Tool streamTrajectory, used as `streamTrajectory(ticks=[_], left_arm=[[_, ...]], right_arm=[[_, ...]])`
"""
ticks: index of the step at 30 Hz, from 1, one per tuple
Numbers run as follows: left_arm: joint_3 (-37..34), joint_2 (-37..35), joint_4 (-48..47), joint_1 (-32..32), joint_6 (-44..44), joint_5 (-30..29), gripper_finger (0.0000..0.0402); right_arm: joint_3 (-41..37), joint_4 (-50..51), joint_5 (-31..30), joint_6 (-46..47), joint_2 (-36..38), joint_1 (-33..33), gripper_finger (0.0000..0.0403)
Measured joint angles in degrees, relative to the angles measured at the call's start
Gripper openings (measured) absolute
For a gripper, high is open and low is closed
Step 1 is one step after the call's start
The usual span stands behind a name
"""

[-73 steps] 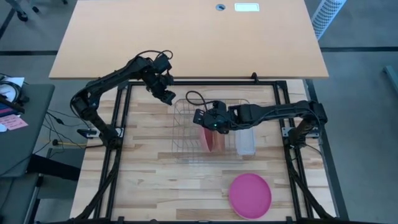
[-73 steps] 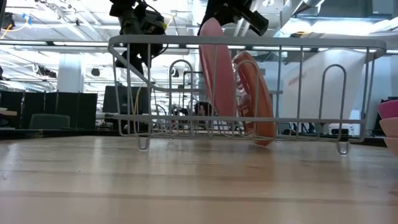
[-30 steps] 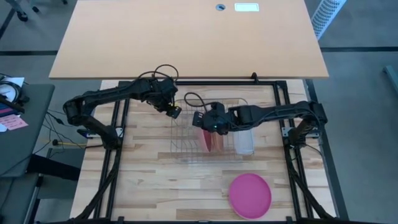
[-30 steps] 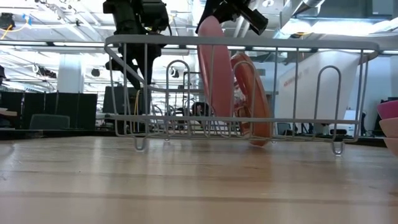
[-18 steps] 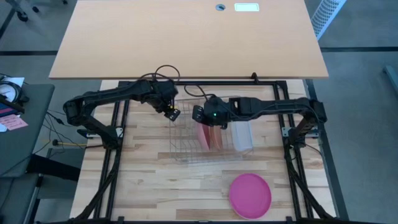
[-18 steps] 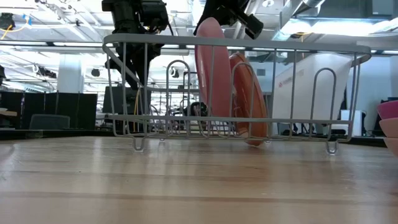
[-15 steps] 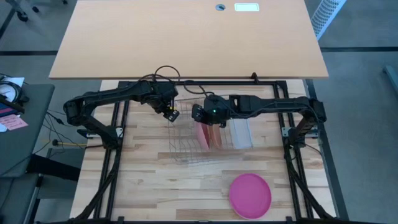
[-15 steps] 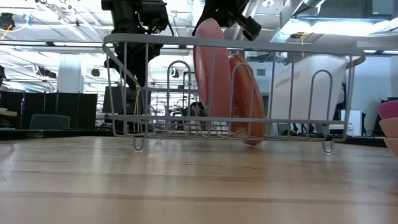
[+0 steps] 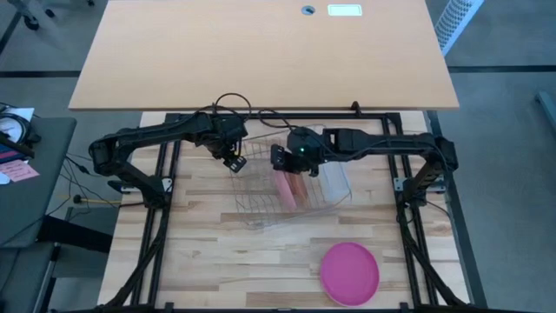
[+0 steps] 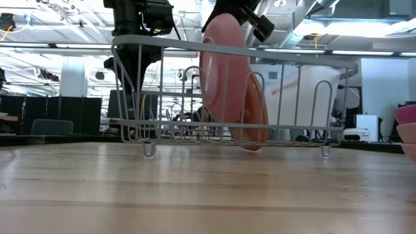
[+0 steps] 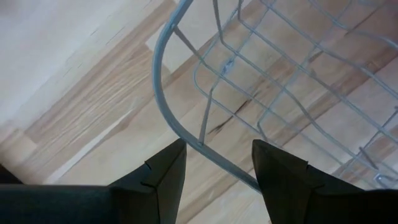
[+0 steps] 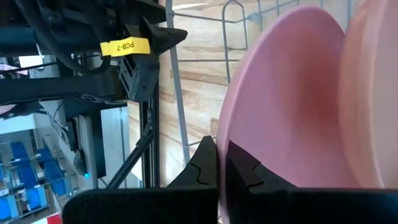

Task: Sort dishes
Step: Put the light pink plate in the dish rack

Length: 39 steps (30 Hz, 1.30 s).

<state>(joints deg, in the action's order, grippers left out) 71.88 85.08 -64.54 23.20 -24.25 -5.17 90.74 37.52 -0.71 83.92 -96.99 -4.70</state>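
**Both pincers at the wire rack, right one clamped on a pink plate**

The desk (image 9: 200, 235) of pale wood planks carries everything. The wire rack (image 9: 261, 204) sits under and between the two pincers, skewed on the desk, with its far left corner directly beneath the left pincer (image 9: 233, 160). In the left wrist view that pincer's two dark fingers (image 11: 163, 177) stand apart, straddling the rack's top rim wire without squeezing it.

A bright magenta dish sits on top of a stack of peach-coloured bowls, well apart from both pincers, toward the near edge and to the right of the rack.

The pale pink plate (image 10: 224, 71) stands on edge inside the rack, its upper rim caught in the right pincer (image 9: 280, 162), which is closed tight on that rim. The right wrist view shows the fingers (image 12: 208, 165) pinching the plate's edge. Just beside it, on the side away from the left pincer, a salmon-orange plate (image 10: 257, 110) also stands on edge in the rack, leaning slightly. A translucent tub (image 9: 334, 181) sits beyond the plates, near the right arm, at the rack's right end.
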Motion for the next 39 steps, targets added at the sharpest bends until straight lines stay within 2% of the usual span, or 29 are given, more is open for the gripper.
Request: streamTrajectory(ticks=[12, 23, 39], left_arm=[[0.0, 0.0, -1.1, -1.3, 0.7, -0.8, 0.0177], [0.0, 0.0, -1.7, -2.6, 0.7, -2.4, 0.0177], [0.0, 0.0, -1.9, -2.5, 1.5, -2.5, 0.0177]], right_arm=[[0.0, -1.8, 1.0, -1.5, 0.0, -3.7, 0.0004], [0.0, 2.4, 2.4, -6.2, 0.0, -7.1, 0.0004], [-0.1, 5.1, 1.8, -7.5, -1.8, -4.5, 0.0004]])
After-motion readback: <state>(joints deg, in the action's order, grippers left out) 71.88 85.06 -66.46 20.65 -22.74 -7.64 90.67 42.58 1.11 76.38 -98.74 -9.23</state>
